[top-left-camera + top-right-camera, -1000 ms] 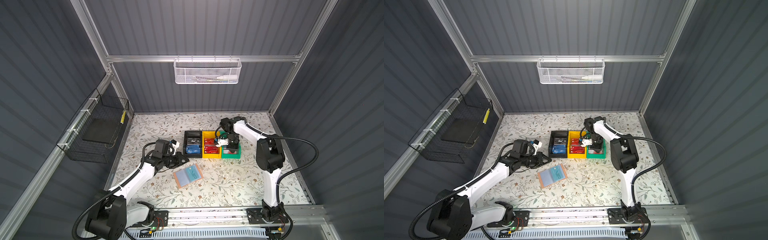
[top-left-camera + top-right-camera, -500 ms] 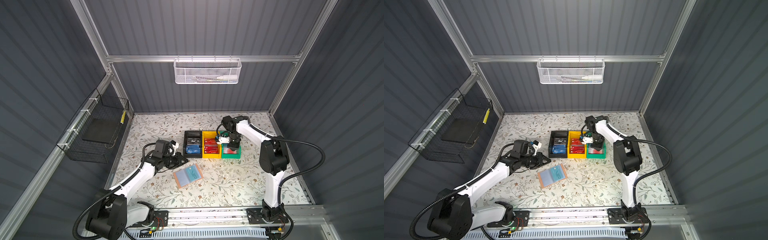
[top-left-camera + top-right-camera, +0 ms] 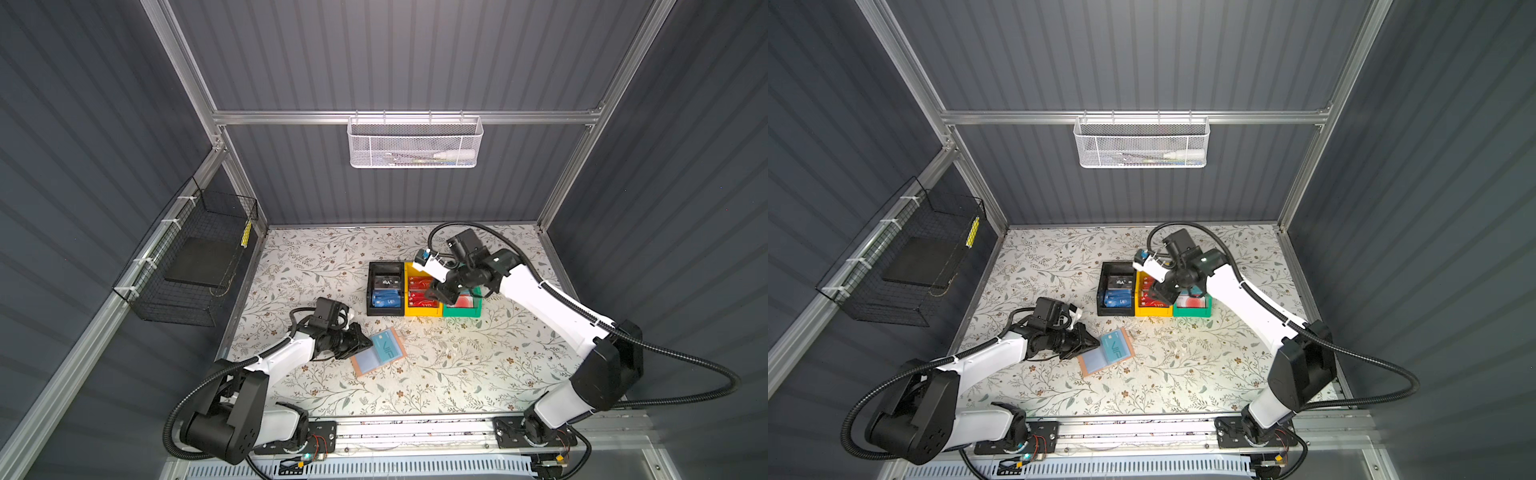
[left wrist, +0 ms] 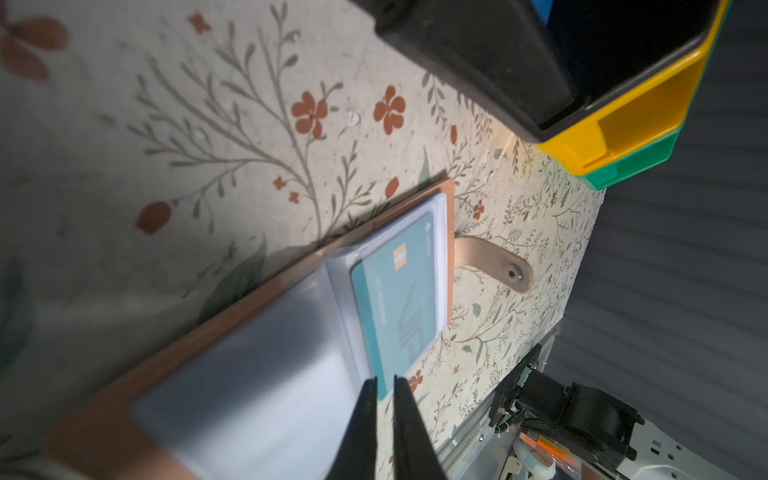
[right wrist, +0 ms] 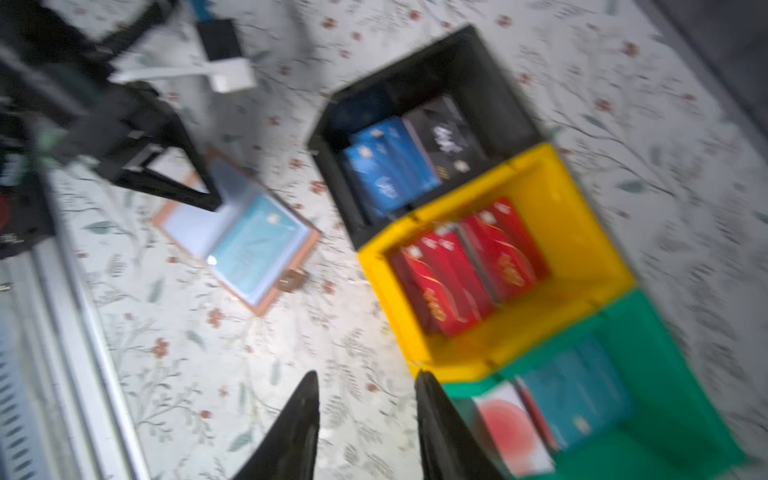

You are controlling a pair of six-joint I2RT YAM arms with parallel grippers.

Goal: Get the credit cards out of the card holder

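The tan card holder (image 3: 362, 366) (image 4: 232, 320) lies open on the table in both top views, with a teal credit card (image 3: 389, 347) (image 4: 399, 299) in its right clear sleeve. My left gripper (image 3: 366, 343) (image 4: 385, 380) is shut, its tips down at the holder's fold by the teal card's corner. My right gripper (image 3: 436, 297) (image 5: 368, 380) hovers open and empty over the front edge of the bins. Blue credit cards (image 5: 390, 166), red ones (image 5: 457, 266), a teal one (image 5: 582, 390) and a white-and-red one (image 5: 511, 428) lie in the bins.
A black bin (image 3: 370, 286), a yellow bin (image 3: 422, 313) and a green bin (image 3: 463, 312) stand side by side behind the holder. A black wire basket (image 3: 195, 266) hangs on the left wall and a white mesh basket (image 3: 413, 143) on the back wall.
My right gripper is open and has moved left from the green bin towards the yellow one. The left arm has moved towards the front, to the card holder.
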